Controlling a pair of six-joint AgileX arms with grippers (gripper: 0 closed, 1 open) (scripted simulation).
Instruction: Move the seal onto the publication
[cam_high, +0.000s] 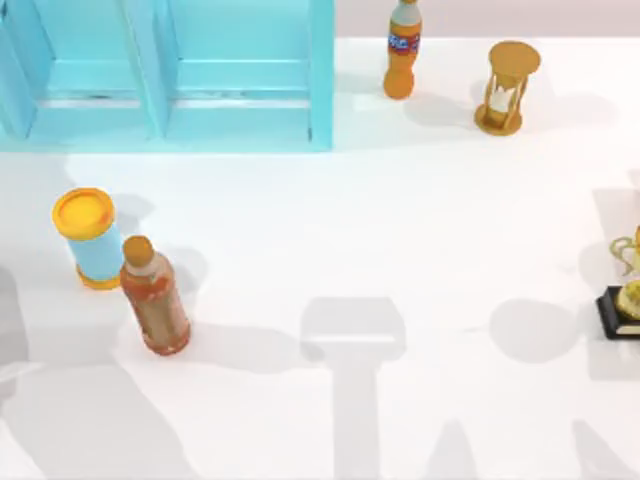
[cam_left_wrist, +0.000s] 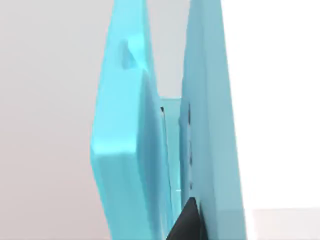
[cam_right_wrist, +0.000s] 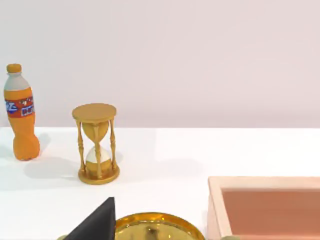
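With the places of the seal and the publication impossible to tell, and likewise the grip of the left gripper (cam_left_wrist: 187, 222) and right gripper (cam_right_wrist: 95, 222), a misjudged reach could topple the brown bottle (cam_high: 155, 305) at lower left.

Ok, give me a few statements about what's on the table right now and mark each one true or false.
1. The hourglass stands upright. True.
2. The orange soda bottle lies on its side. False: it stands upright, to the left of the hourglass.
3. The brown bottle with the tan cap is beside the blue can with the yellow lid. True.
4. The light blue cabinet sits at the table's right. False: it is at the back left.
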